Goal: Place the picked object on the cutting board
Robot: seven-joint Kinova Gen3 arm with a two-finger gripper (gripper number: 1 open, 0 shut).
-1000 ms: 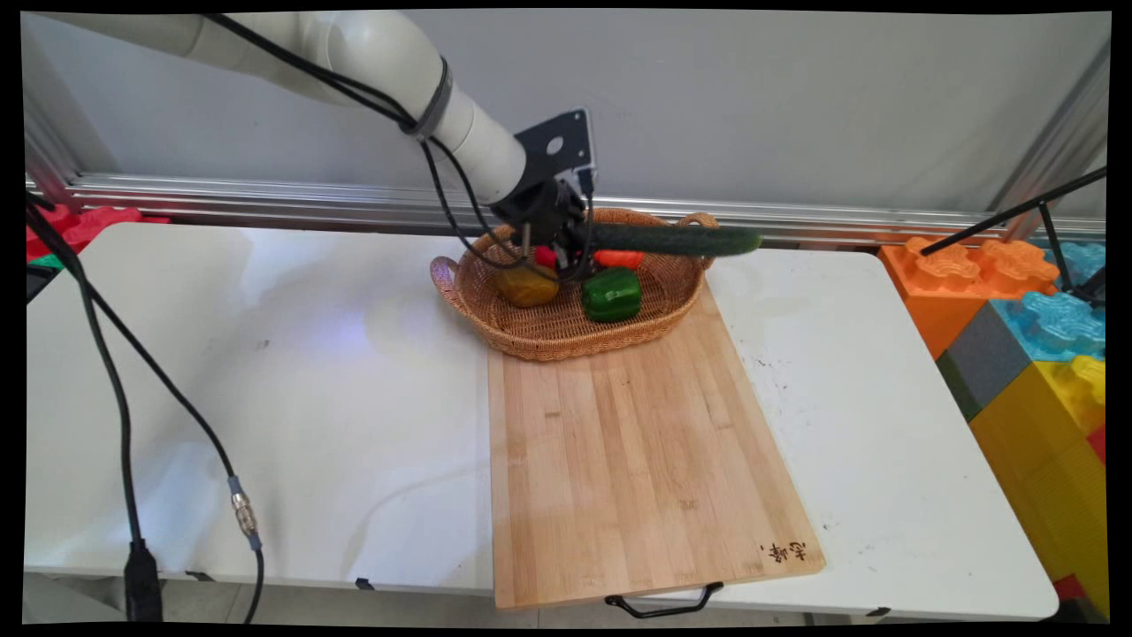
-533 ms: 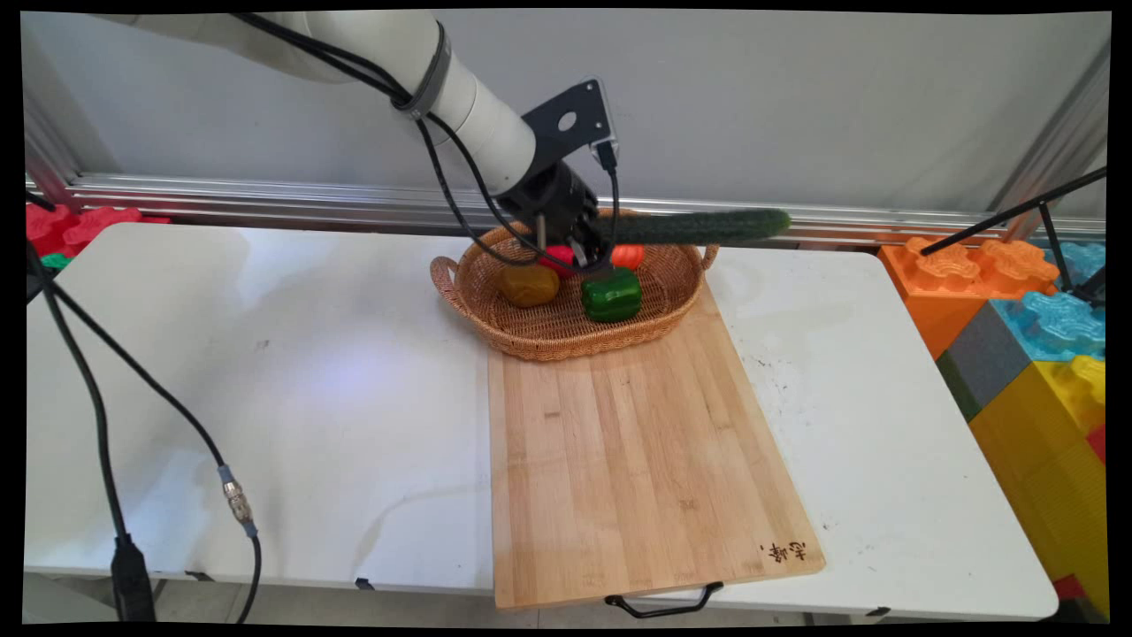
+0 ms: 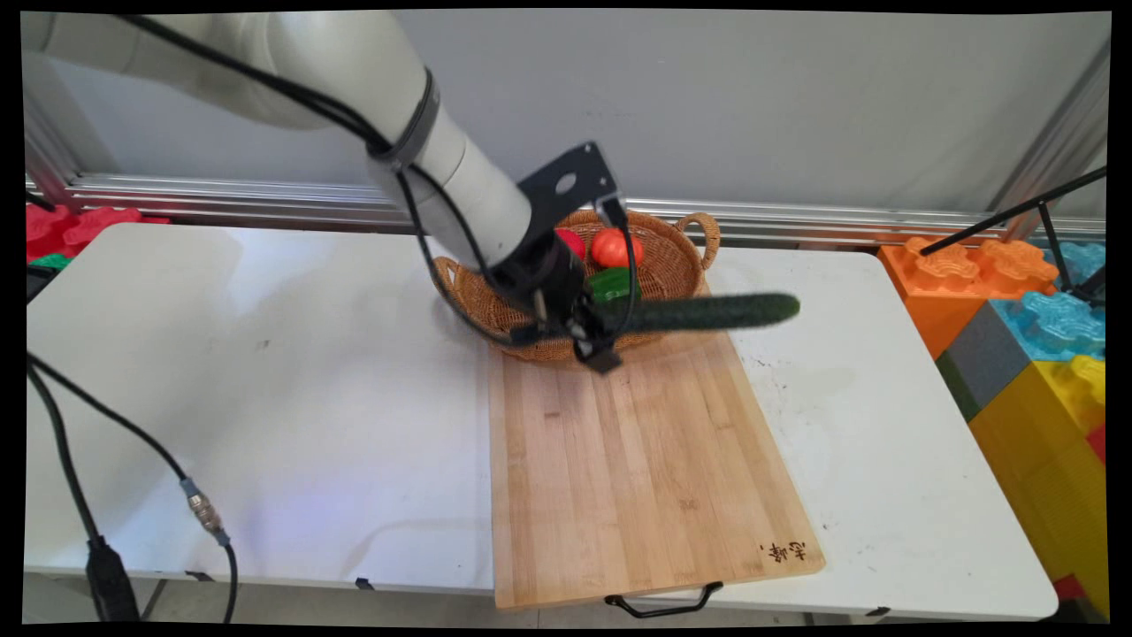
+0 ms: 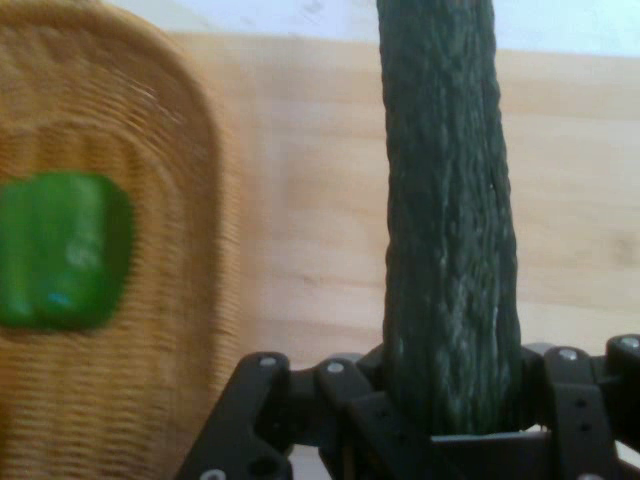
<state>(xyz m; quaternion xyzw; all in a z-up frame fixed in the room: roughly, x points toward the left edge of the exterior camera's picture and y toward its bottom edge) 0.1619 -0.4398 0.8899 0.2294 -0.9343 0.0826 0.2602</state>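
My gripper (image 3: 594,333) is shut on one end of a long dark green cucumber (image 3: 707,312), which sticks out level to the right above the far end of the wooden cutting board (image 3: 637,460). In the hand view the cucumber (image 4: 447,220) runs up from between the fingers, with the board (image 4: 300,200) under it. The wicker basket (image 3: 659,265) sits just behind the gripper, holding a green pepper (image 3: 612,285), a red tomato (image 3: 616,249) and another red item (image 3: 572,241). The hand view shows the basket (image 4: 150,200) and green pepper (image 4: 60,250) on its left.
Big coloured toy blocks (image 3: 1035,345) stand off the table's right edge. Black cables (image 3: 80,495) hang at the front left. A black handle (image 3: 663,604) sticks out under the board's near end. A metal rail (image 3: 265,199) runs along the wall behind the table.
The gripper has carried the cucumber out of the basket, towards the near side, to above the board's far end. The arm now hides the basket's left part.
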